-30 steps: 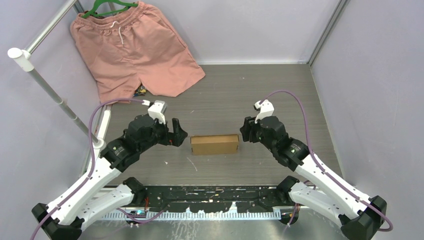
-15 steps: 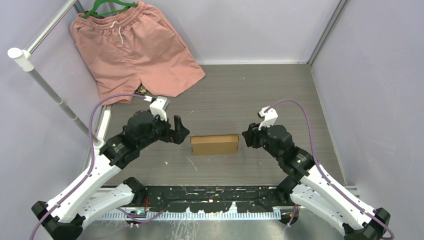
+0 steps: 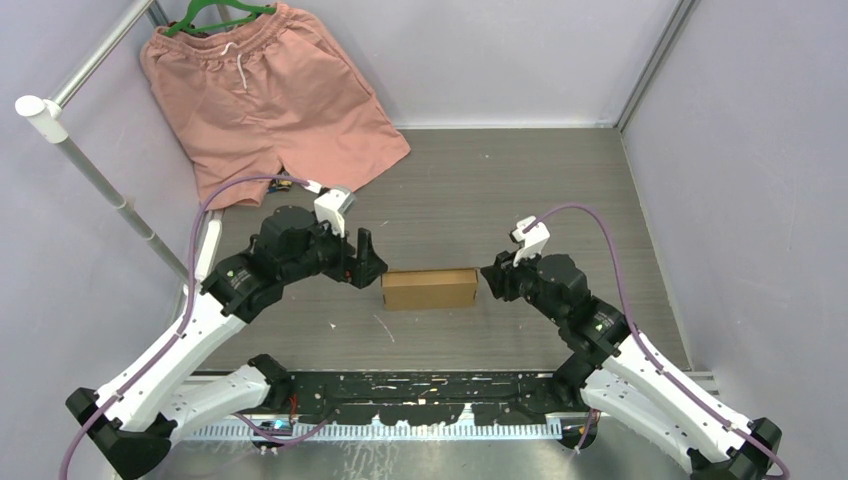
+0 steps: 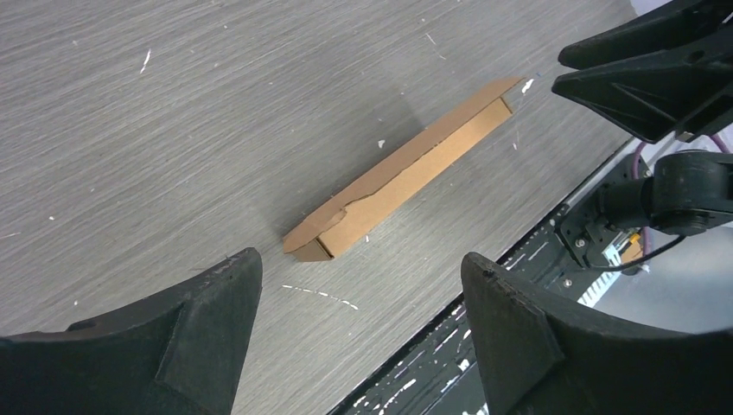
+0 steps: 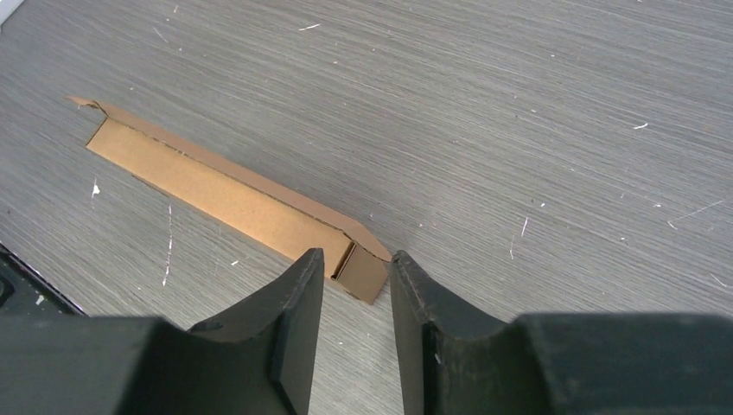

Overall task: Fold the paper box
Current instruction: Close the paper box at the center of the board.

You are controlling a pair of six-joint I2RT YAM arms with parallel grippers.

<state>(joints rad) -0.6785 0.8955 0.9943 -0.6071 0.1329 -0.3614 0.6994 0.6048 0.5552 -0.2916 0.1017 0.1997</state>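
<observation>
Cardboard, plain brown and corrugated, makes up the low rectangular paper box (image 3: 429,288), which lies on the grey wood-grain table (image 3: 520,180) with its long axis running left to right, one short end facing each arm.

The black two-finger right gripper (image 3: 490,278) sits just beside the box's right end. In the right wrist view its fingers (image 5: 294,320) stand only a narrow gap apart with nothing between them. The box's end corner (image 5: 359,275) shows just beyond the tips, and whether they touch it I cannot tell.

The black left gripper (image 3: 362,262) is off the box's left end, near it but clearly apart. Its jaws are spread wide and empty, and the left wrist view shows the box (image 4: 406,173) stretching away ahead of them.

The right arm is the nearer. Any next move, I judge, turns on the box lying end-on to both grippers, so each reaches a short end, not a long side.
</observation>
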